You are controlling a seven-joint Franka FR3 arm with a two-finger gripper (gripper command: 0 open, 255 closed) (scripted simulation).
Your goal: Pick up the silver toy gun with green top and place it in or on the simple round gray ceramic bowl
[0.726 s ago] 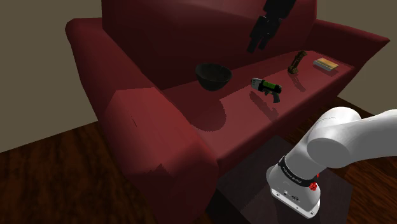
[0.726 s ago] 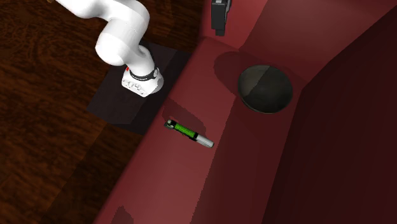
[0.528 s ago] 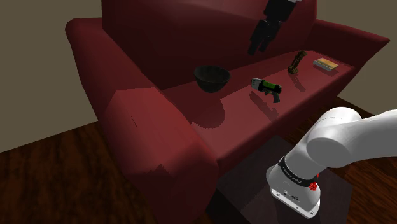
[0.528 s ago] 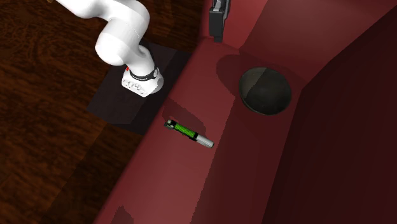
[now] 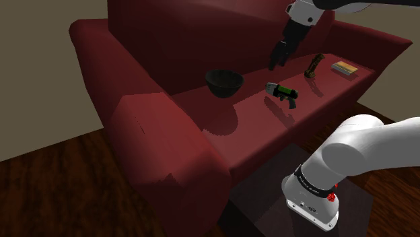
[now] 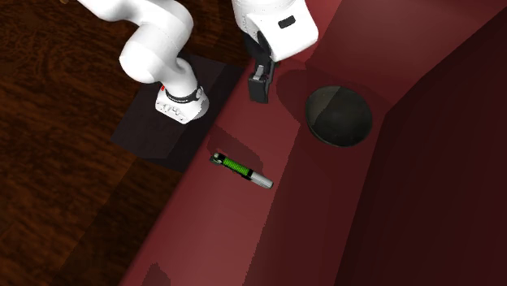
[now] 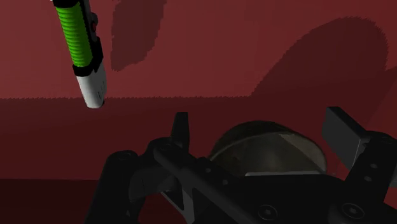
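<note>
Where the red sofa's (image 5: 168, 40) seat runs past the dark stand (image 6: 146, 134), one silver toy gun (image 5: 283, 93) with a green ribbed top stands upright on the cushion, nearer its front edge. One dark round bowl (image 5: 224, 82) sits upright farther back, near the backrest and well apart from the gun. The single white arm (image 5: 373, 145) holds its black jaws above the seat. In the second exterior view they hang just beside the bowl (image 6: 339, 115), on the stand's side, with the gun (image 6: 241, 170) lower in that view. In the wrist view the two jaws stand apart, open, clasping nothing. The bowl (image 7: 254, 137) shows between them, and the gun (image 7: 83, 48) lies off beyond one jaw, touching neither. Two more small things rest at the seat's far end in the shoulder view: one dark upright object (image 5: 312, 65) and one flat tan book-like block (image 5: 344, 67).
</note>
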